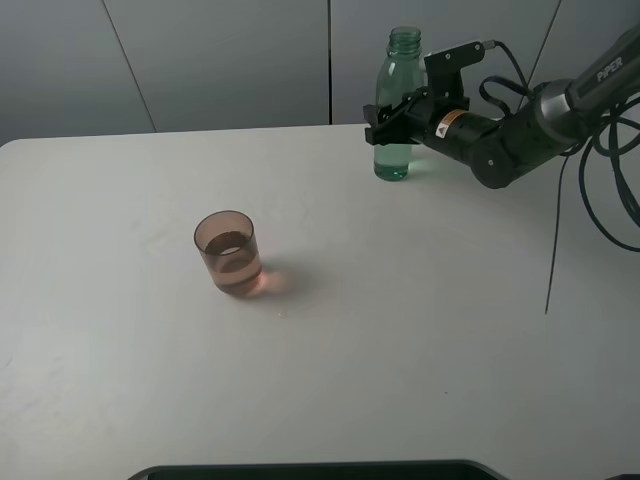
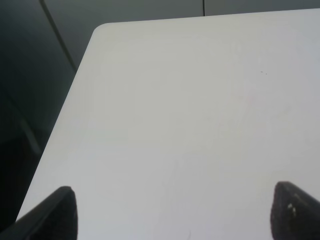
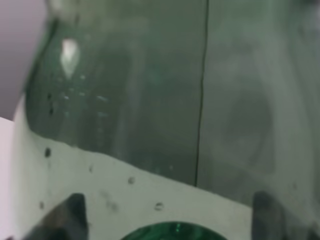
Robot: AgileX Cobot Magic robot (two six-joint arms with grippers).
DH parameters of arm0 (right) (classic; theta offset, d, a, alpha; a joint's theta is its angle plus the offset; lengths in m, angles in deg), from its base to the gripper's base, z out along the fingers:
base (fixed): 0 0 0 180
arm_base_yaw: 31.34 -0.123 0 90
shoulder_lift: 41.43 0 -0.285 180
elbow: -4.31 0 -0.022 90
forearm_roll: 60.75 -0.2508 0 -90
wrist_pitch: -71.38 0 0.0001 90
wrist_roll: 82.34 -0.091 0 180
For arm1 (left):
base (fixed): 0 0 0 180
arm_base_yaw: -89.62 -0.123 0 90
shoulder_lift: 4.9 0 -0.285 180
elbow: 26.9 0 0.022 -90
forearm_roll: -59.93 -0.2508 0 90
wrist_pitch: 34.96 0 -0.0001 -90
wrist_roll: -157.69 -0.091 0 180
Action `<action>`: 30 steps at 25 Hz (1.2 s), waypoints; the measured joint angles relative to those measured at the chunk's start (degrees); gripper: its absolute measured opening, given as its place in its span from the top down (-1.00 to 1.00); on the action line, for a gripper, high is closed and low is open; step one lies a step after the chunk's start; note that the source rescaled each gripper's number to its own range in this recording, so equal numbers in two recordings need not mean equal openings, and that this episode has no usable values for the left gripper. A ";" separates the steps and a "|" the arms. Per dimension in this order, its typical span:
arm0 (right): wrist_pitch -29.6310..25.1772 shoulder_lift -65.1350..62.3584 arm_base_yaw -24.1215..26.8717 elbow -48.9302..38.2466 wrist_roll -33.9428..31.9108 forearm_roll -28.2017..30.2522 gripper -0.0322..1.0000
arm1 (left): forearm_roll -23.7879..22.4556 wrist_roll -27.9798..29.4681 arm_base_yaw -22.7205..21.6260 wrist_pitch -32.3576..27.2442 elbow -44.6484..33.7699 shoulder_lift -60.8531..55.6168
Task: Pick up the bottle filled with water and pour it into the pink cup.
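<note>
Nearest the camera, the pink cup (image 1: 229, 252) already holds liquid, while the right gripper (image 1: 392, 117), jaws slightly apart around the upright bottle (image 1: 398, 105) at the table's (image 1: 420, 330) far edge, seems mid-release, so backing straight off comes next.

The bottle (image 1: 397, 110) is transparent green, darker green at its base, with clear liquid inside. The pink cup (image 1: 229, 251) is translucent brownish pink and casts a rosy glow on the plain white tabletop (image 1: 420, 330). The right end effector (image 1: 385, 122) is black; behind, the wall panels are grey.
</note>
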 joint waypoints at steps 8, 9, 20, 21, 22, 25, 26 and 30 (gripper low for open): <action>-2.50 0.12 0.00 0.00 -0.69 -0.84 -0.99 | 0.00 0.00 0.00 0.00 0.00 0.00; -2.64 0.01 0.00 0.00 -0.85 -0.84 -0.99 | 0.00 0.00 0.00 0.00 0.00 0.00; -5.57 -11.08 0.00 0.00 -2.01 -0.96 -1.00 | 0.00 0.00 0.00 0.00 0.00 0.00; -5.81 -12.34 0.00 0.00 -2.01 -0.96 -1.00 | 0.00 0.00 0.00 0.00 0.00 0.00; -5.75 -13.25 0.00 0.00 -2.01 -0.96 -1.00 | 0.00 0.00 0.00 0.00 0.00 0.00; -6.86 -16.69 0.00 0.00 -2.01 -0.96 -1.00 | 0.00 0.00 0.00 0.00 0.00 0.00; -7.55 -18.10 0.00 0.00 -2.01 -0.96 -1.00 | 0.00 0.00 0.00 0.00 0.00 0.00; -14.52 -23.70 0.27 0.02 -2.01 -4.05 -1.00 | 0.00 0.00 0.00 0.00 0.00 0.00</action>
